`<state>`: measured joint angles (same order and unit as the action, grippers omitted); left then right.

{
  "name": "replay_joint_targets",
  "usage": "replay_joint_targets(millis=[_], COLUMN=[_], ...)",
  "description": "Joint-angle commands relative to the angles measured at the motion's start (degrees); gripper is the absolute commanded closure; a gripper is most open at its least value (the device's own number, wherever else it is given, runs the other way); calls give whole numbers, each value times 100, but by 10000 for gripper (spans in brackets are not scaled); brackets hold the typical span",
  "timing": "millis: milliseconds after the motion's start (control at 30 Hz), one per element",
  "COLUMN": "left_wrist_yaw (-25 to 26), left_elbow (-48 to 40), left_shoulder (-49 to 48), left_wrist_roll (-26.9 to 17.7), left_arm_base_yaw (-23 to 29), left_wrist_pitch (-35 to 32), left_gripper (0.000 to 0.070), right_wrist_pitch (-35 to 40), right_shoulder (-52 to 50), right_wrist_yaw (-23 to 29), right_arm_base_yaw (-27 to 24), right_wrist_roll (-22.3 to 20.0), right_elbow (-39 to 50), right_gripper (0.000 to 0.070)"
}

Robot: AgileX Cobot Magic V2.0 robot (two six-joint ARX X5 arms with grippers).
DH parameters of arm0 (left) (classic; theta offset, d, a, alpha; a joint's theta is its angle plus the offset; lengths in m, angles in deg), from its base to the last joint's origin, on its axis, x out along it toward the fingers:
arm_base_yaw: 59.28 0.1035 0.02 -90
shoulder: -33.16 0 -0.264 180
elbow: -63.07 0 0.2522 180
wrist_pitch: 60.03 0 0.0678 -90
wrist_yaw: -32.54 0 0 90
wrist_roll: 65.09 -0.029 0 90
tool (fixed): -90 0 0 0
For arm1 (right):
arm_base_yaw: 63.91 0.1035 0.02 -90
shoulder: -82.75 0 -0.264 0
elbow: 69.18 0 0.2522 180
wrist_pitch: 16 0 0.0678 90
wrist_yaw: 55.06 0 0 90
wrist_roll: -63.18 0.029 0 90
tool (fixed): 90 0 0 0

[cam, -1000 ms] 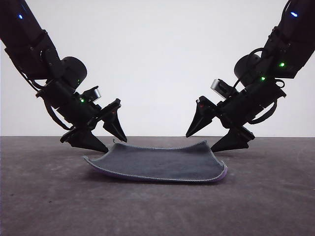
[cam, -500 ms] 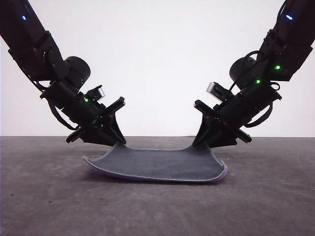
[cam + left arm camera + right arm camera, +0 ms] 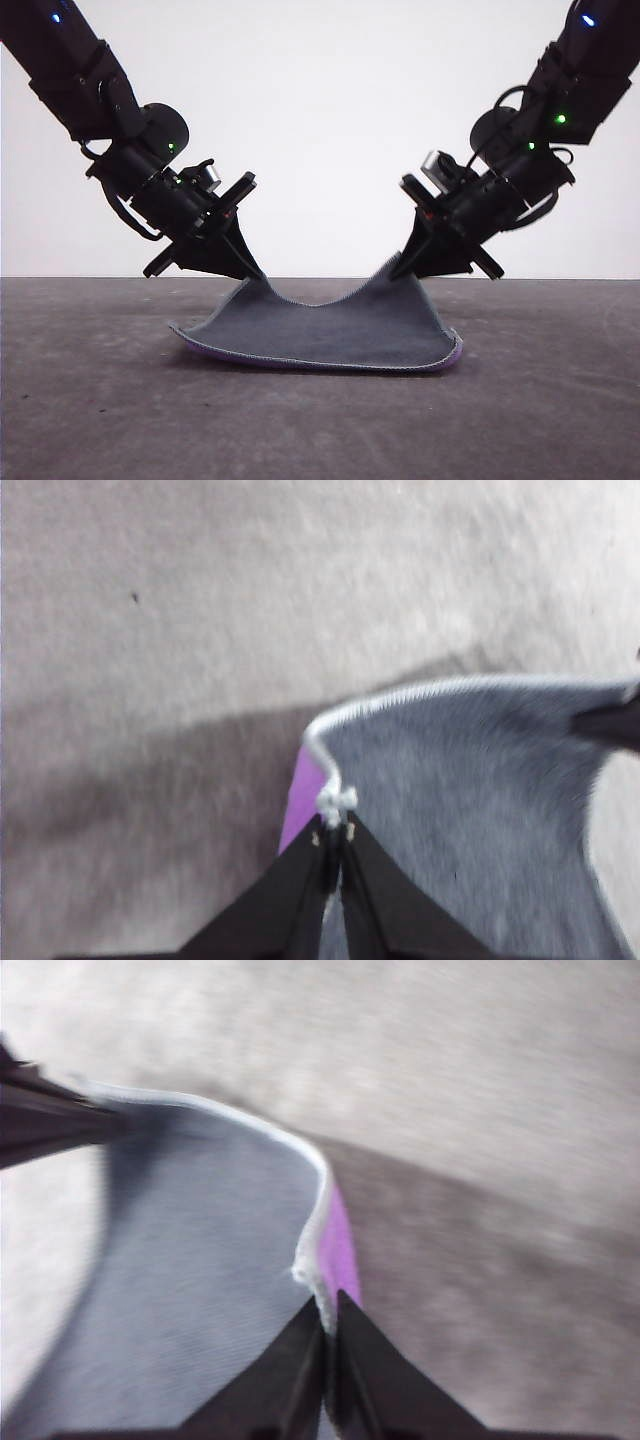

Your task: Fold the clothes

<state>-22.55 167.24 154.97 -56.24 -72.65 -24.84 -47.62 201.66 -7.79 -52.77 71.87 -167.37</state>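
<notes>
The cloth [image 3: 325, 335] lies on the grey table [image 3: 90, 400], dark grey side up, with a thin line of purple showing under its near edge. Its two far corners are pulled up off the table, so the far edge sags in the middle. The left gripper [image 3: 252, 272] is squeezed tight on the far left corner. The right gripper [image 3: 400, 268] is squeezed tight on the far right corner. Each wrist view shows the fingers [image 3: 330, 875] pinching the light stitched edge, with purple beside it.
</notes>
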Motion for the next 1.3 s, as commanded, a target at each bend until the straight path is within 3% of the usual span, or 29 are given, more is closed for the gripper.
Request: replay_joint_targets(millis=[0, 300, 600, 1267], left_wrist_yaw=[65, 67, 65, 66], left_elbow=[229, 609, 640, 641], left_shoulder=[-28, -209, -436, -595], left_wrist_roll=[-298, -791, -1373, -1894], left_arm_base_yaw=[-26, -53, -98, -247], left_wrist_pitch=[326, 1650, 2631, 4272], left_gripper=[688, 688, 688, 688], right_wrist_pitch=[-387, -2374, -3654, -5006], right_shoulder=[64, 63, 63, 63], right_wrist_yaw=[-78, -78, -80, -77], right_arm_base_yaw=[9, 37, 72, 260], right_wrist_roll=[-295, -1034, -1800, -2014], right_elbow=[-278, -1126, -1221, -1224], right_gripper=[700, 700, 700, 700])
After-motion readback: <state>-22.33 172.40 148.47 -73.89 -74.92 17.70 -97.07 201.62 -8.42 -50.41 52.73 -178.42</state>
